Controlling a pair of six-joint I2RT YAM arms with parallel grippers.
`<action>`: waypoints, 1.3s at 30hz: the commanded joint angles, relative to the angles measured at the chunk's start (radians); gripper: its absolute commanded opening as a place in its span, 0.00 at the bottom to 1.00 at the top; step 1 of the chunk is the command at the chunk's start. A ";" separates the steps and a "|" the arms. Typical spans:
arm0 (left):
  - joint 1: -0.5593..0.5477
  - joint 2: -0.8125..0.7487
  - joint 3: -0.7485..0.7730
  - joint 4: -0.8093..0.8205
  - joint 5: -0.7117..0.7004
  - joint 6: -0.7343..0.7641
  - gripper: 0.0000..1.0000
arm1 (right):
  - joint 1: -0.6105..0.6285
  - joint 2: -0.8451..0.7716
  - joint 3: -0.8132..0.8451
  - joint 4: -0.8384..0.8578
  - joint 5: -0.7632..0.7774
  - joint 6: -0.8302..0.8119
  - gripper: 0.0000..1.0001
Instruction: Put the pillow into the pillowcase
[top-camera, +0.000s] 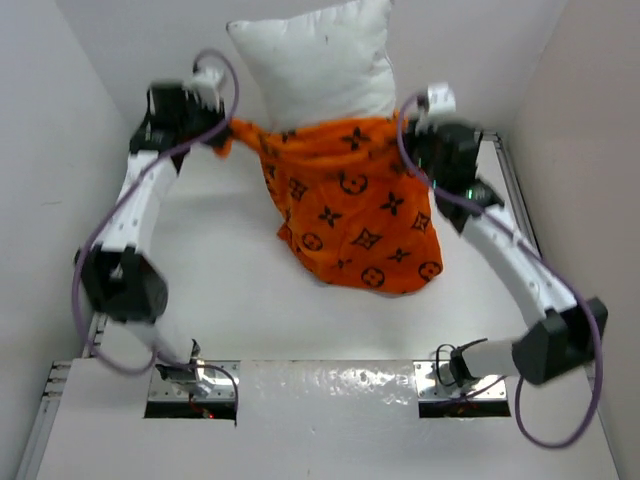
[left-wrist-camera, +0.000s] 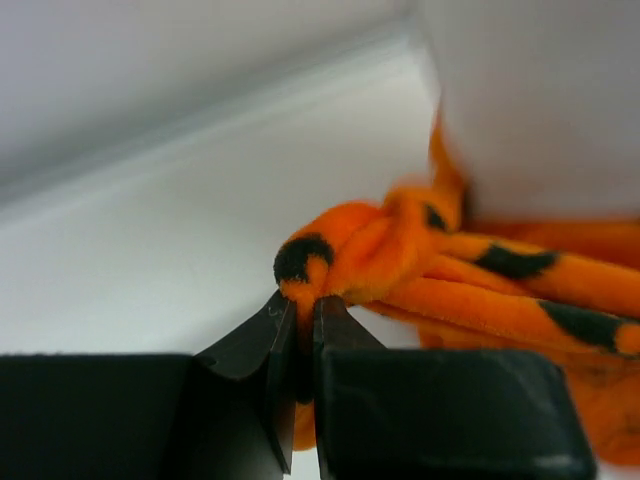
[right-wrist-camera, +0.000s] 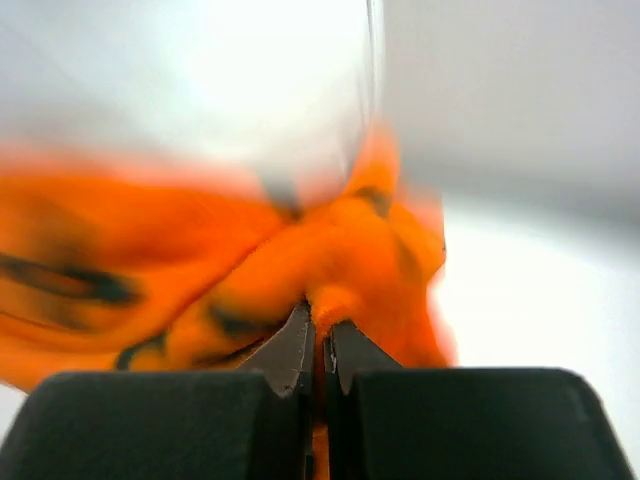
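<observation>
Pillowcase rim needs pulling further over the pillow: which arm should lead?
Right, probably: the right fingers pinch the pillowcase rim close beside the pillow, while the left fingers hold a corner stretched off to the side.

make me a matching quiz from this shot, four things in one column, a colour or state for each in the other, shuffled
Things:
1 pillow
2 pillowcase
3 left gripper
4 right gripper

States:
a orange with dark motifs
b shut on the right corner of the pillowcase's opening
c white, far half sticking out of the opening
d shut on the left corner of the pillowcase's opening

Pairs: 1-c; 2-a; 3-d; 4-b
</observation>
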 joint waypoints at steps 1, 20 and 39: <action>0.095 0.377 1.158 0.017 0.065 -0.121 0.00 | -0.022 0.144 0.857 0.108 -0.045 -0.183 0.00; 0.060 -0.216 0.014 0.078 0.165 -0.134 0.00 | -0.008 -0.103 0.573 -0.163 -0.086 0.022 0.00; 0.111 -0.043 0.679 0.323 0.117 -0.027 0.00 | -0.028 0.325 1.555 -0.138 -0.076 -0.027 0.00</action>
